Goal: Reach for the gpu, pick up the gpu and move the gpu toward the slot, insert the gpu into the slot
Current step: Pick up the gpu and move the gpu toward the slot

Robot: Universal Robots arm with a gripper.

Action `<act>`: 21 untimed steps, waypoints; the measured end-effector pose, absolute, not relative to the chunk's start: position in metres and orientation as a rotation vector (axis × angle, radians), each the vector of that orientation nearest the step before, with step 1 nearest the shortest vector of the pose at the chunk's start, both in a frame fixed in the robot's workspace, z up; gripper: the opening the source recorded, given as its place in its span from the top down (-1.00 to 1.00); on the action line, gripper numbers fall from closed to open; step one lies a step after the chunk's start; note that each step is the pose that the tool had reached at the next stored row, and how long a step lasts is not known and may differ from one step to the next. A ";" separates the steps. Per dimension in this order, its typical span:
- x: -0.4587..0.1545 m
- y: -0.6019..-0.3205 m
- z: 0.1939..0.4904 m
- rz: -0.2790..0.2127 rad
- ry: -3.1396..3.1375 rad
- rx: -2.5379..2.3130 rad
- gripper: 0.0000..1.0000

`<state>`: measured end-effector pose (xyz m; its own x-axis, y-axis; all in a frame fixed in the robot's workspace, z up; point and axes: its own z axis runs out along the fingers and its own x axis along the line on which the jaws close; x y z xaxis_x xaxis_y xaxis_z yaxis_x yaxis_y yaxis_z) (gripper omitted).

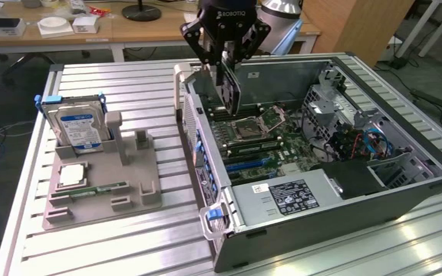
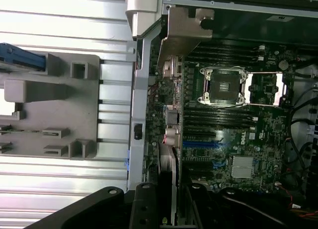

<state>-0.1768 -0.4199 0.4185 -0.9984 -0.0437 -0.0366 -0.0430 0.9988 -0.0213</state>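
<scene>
Our tool is clamped narrowly on the gpu, one black finger on each flat face of the card. The card hangs upright and edge-on below it. In the wrist view the tool grips the same gpu, which shows as a thin dark strip with a pale metal edge running away from the fingers.

The gpu is inside the outline of the computer case, close to the case wall on the exterior view's left. Its lower edge is over the motherboard, and we cannot tell whether it touches anything there. Just beyond that edge we see the CPU socket with its frame lifted. The blue slots lie further along the board, towards the labelled power supply. In the wrist view one blue slot runs just beside the card's middle.

The case lies on its side on the ribbed metal bench. Beside it, on the exterior view's left, a grey holder carries a hard drive standing upright, a flat processor chip and a memory stick.
</scene>
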 end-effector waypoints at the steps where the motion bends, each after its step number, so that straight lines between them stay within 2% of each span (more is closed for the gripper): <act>1: -0.175 -0.420 0.418 -0.032 3.104 -0.067 0.47; 21: -0.132 -0.420 0.417 -0.032 3.103 -0.071 0.47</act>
